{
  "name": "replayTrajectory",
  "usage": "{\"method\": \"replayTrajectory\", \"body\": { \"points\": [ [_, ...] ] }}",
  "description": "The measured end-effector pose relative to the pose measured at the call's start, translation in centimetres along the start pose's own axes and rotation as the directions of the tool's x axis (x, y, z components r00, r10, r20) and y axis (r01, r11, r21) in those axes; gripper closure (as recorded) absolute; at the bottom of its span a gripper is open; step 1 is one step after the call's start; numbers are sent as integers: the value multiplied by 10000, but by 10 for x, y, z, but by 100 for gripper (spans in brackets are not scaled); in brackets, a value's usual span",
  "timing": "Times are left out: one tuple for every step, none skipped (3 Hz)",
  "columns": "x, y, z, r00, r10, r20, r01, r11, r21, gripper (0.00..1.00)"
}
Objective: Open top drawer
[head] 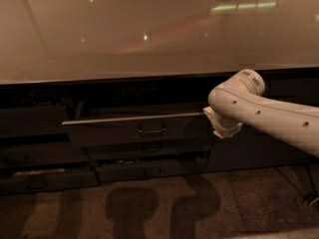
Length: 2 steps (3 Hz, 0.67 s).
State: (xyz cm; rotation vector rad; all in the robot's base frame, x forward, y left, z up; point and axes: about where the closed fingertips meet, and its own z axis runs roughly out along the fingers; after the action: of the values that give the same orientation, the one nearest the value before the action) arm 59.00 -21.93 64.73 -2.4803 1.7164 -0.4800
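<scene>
A wide, pale, glossy bench (149,34) fills the upper view, with a dark cabinet run beneath it and a speckled brown floor (149,208) below. The top drawer (114,132), a broad dark grey front with a small centred loop handle (152,130), stands pulled out from the cabinet face under the bench edge. Narrower dark drawer fronts (149,171) sit below it. A white jointed robot arm (269,116) reaches in from the right of the drawer. Its gripper (207,113) is at the drawer's right end, at the top edge; whether it is wide or closed cannot be told.
</scene>
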Motion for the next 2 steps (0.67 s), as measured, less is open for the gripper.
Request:
{"method": "replayTrajectory", "body": {
  "points": [
    [1, -1, -3, 10000, -3, 0, 3, 10000, 2, 100],
    [2, -2, -8, 10000, -14, 0, 14, 10000, 14, 100]
  ]
}}
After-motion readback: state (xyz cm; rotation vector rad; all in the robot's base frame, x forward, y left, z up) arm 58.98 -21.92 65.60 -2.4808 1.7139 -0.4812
